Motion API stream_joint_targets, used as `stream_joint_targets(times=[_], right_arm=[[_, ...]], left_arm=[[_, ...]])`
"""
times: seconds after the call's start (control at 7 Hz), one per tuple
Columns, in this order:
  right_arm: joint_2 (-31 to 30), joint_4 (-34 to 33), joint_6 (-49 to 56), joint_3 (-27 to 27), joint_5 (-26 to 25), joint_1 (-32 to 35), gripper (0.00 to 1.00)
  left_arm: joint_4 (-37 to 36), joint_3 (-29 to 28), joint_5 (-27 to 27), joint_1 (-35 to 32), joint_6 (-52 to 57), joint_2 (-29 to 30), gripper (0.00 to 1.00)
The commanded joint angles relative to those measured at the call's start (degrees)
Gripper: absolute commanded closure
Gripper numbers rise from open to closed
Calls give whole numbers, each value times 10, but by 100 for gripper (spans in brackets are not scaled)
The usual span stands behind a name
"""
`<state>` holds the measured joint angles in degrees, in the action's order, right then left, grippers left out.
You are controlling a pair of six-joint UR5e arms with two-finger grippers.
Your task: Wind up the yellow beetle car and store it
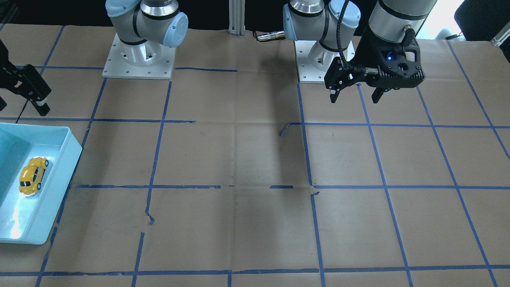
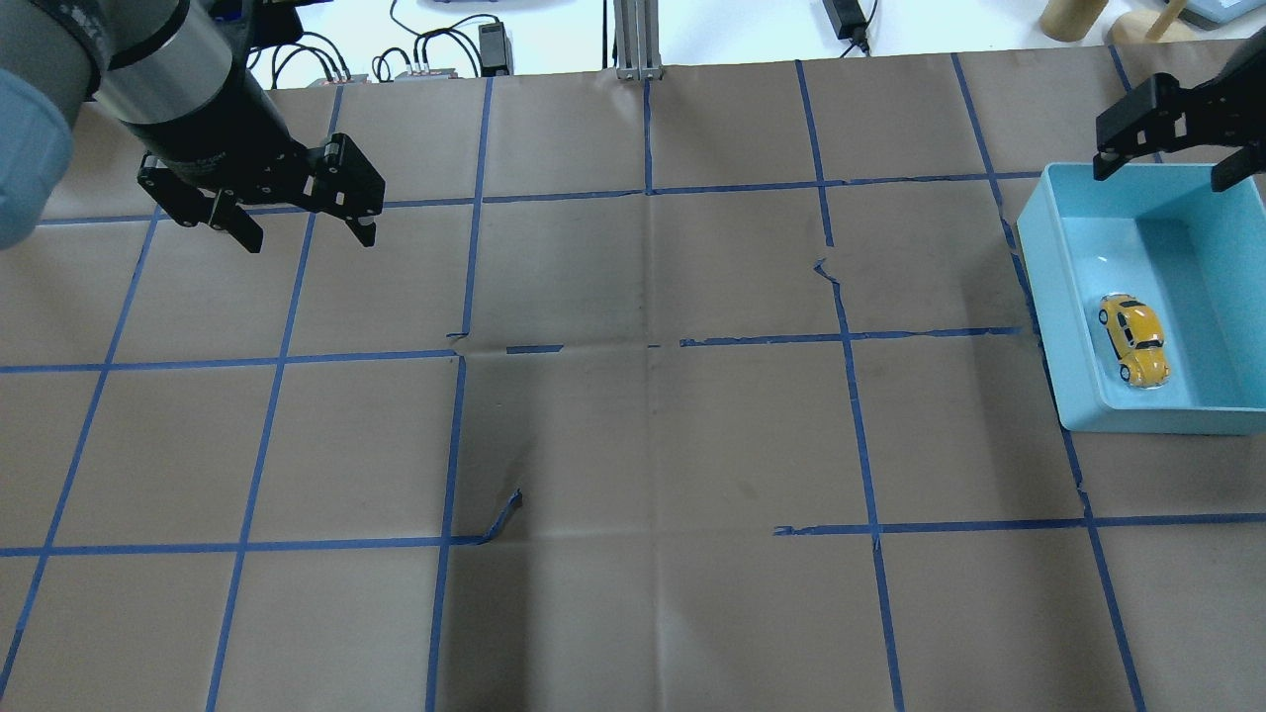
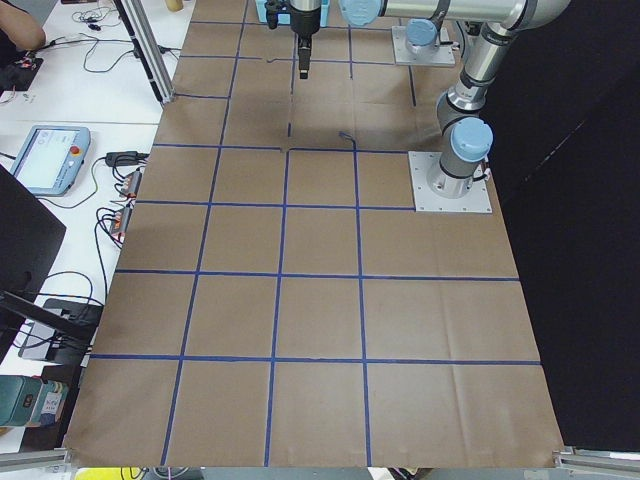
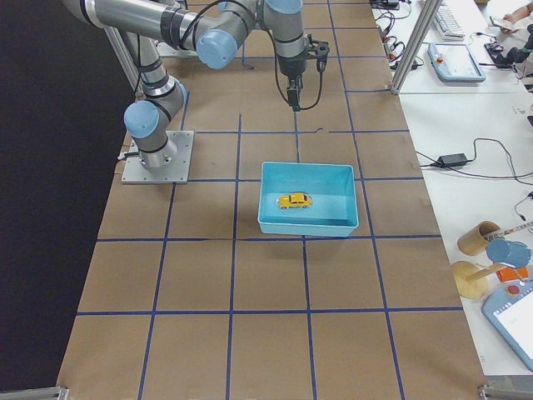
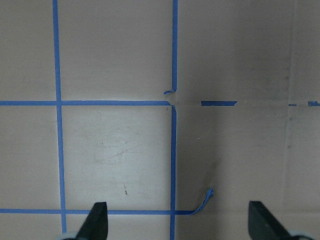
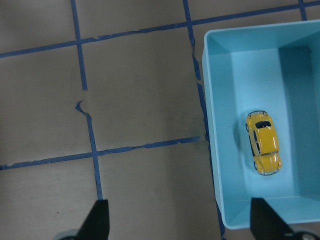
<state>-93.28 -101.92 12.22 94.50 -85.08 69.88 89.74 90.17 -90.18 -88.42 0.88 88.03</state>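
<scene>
**Yellow car lies in the blue bin**

Both arms hang high, pointing down, jaws spread wide and empty: the left pincer over bare counter, the right pincer near the bin. The right wrist view catches the car on its wheels; the left wrist view shows only counter.

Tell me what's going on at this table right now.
Nothing is being handled at the moment. The yellow beetle car sits on its wheels inside the light blue bin on the robot's right side, so it looks stored. The right end effector hangs open and empty above the table near the bin. The left end effector is also open and empty, over bare paper on the opposite side.
</scene>
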Motion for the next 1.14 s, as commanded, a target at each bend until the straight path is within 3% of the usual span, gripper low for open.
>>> stream_joint_targets(times=[0.0,0.29,0.57,1.0], right_arm=[[59,37,-4,-84,-3,38,0],[91,66,-11,-126,-1,73,0],[102,56,-59,-128,-4,173,0],[106,66,-62,-138,-3,192,0]], left_arm=[[0,4,0,0,0,-1,0],[0,4,1,0,0,-1,0],[0,4,1,0,1,-2,0],[1,6,1,0,2,-4,0]])
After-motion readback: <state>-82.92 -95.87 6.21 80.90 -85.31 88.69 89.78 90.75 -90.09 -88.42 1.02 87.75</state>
